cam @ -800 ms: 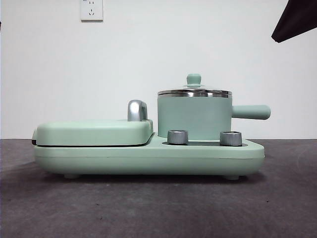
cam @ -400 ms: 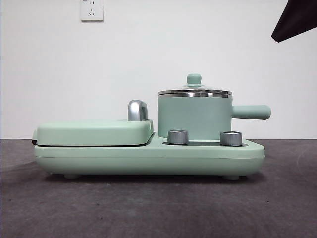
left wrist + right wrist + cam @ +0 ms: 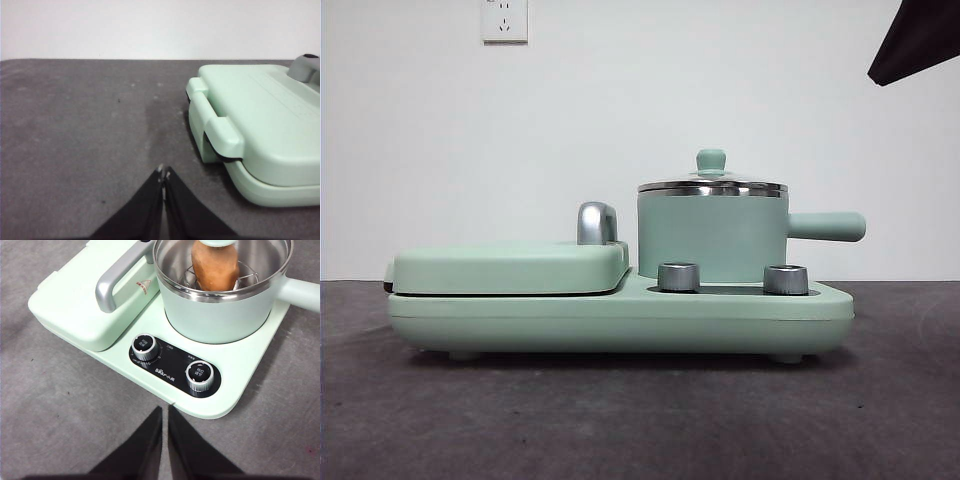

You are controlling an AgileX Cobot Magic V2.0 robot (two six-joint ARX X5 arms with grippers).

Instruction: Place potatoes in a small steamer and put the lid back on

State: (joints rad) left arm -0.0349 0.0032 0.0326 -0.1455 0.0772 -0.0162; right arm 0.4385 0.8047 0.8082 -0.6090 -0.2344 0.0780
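The small steamer (image 3: 712, 238) stands on the right of the mint-green cooker base, its handle pointing right. The lid (image 3: 712, 185) sits on it, knob (image 3: 711, 160) upright. In the right wrist view the potato (image 3: 215, 269) stands inside the steamer (image 3: 220, 310) on a wire rack, seen through the glass under the knob (image 3: 218, 242). My right gripper (image 3: 165, 412) is shut and empty, hovering in front of the cooker's dials. My left gripper (image 3: 163, 174) is shut and empty over the dark table, beside the griddle end of the cooker.
The flat hinged griddle (image 3: 510, 268) with its chrome handle (image 3: 596, 222) fills the cooker's left half. Two steel dials (image 3: 679, 276) (image 3: 786, 279) stand in front of the pot. A black arm tip (image 3: 915, 40) shows at the top right corner. A wall socket (image 3: 505, 20) is behind.
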